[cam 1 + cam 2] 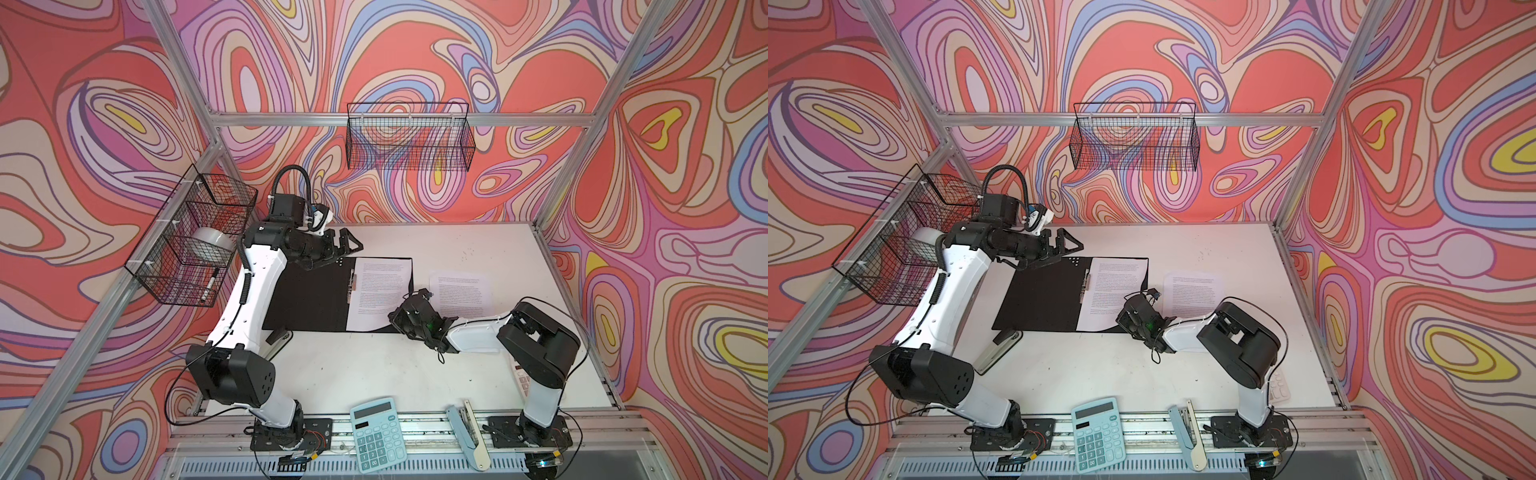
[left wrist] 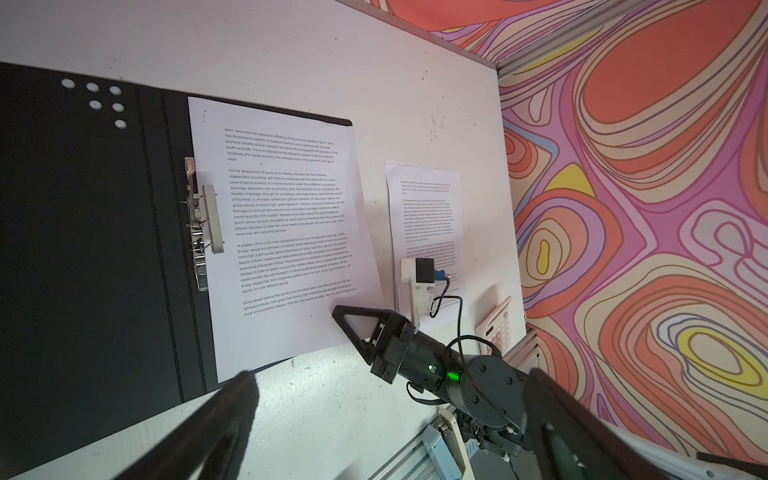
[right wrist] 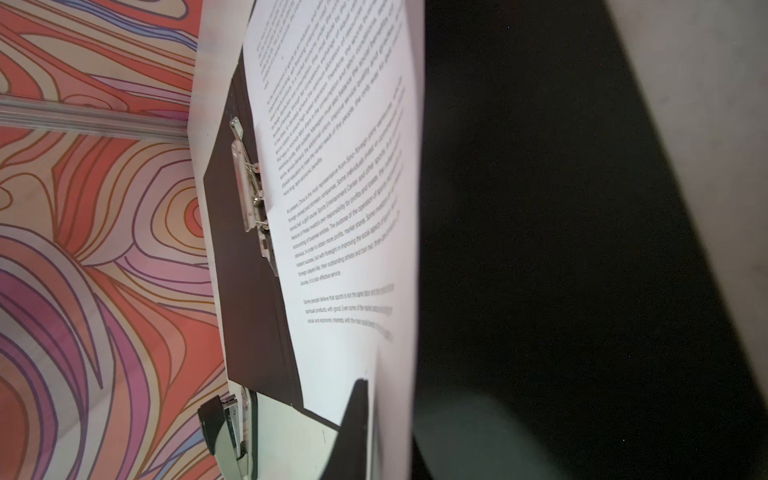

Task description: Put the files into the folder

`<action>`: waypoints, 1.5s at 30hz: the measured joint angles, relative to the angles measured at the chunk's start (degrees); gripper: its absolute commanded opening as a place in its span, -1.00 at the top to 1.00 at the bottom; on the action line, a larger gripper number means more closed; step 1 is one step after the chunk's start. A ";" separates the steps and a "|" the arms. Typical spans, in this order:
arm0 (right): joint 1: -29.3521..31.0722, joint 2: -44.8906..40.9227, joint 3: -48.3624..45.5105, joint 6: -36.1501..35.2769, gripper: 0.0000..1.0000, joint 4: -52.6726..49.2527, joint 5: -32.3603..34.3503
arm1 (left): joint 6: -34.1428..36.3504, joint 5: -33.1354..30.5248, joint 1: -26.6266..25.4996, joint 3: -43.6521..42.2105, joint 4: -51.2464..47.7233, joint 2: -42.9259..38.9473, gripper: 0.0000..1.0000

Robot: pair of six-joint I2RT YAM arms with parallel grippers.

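Sheet (image 1: 380, 291) lies in open folder (image 1: 307, 299), right gripper (image 1: 406, 298) narrowly astride its corner, hold unclear, left gripper (image 1: 347, 251) gaping empty; second sheet (image 1: 461, 293) on tabletop (image 1: 374, 365) likely next.

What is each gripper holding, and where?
Left gripper: open, holding nothing. Right gripper: the sheet's outer edge, toward its near corner, lies between its jaws; whether it is gripped cannot be told.

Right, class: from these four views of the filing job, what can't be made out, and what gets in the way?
Folder: outer cover hidden in every view; it lies open, black inside up.
Right gripper: whether it pinches the printed sheet; in the right wrist view paper and blur cover the jaws.
Loose sheet: print too small in both top views.
Pale calculator: mostly under the right arm in both top views.
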 measured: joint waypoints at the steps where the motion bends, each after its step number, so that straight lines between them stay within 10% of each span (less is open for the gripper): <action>1: 0.00 0.26 -0.02 0.15 0.33 -0.09 -0.28 | 0.00 0.02 0.00 0.00 0.00 0.00 -1.00; 13: -0.04 -1.92 2.14 0.90 -0.17 -9.66 -1.07 | -0.20 0.26 0.00 -0.24 -0.02 0.04 -1.00; 26: -0.90 -2.03 18.95 -6.10 -0.29 -41.09 -4.33 | 0.33 0.24 0.00 1.25 -3.41 1.40 -1.00; 45: -2.56 -3.56 20.35 -14.49 -0.30 -59.89 -7.19 | 1.62 -0.48 -0.02 2.78 -4.50 1.66 -0.99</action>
